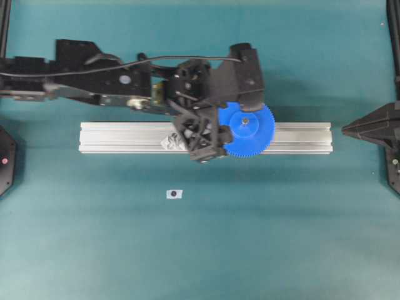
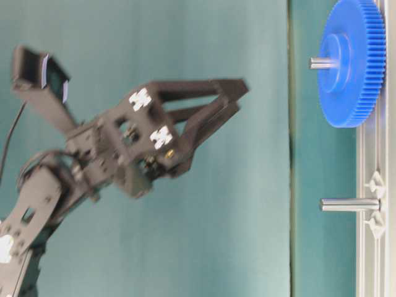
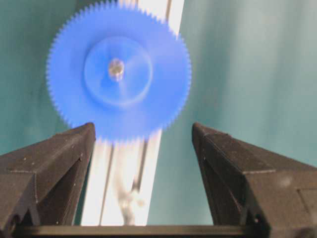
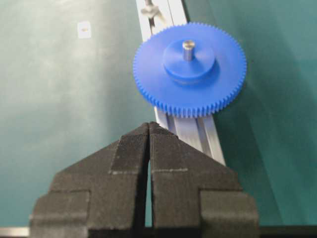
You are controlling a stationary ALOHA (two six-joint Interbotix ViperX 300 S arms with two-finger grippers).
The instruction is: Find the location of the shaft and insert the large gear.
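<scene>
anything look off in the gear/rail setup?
Nothing stands out. The large gear sits flat on the rail with the shaft poking through its hub. A second pin stands bare further along the rail.

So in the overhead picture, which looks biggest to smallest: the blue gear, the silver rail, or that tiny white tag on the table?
1. Silver rail, by far the longest.
2. Blue gear, wider than the rail is deep.
3. White tag, tiny.
</scene>
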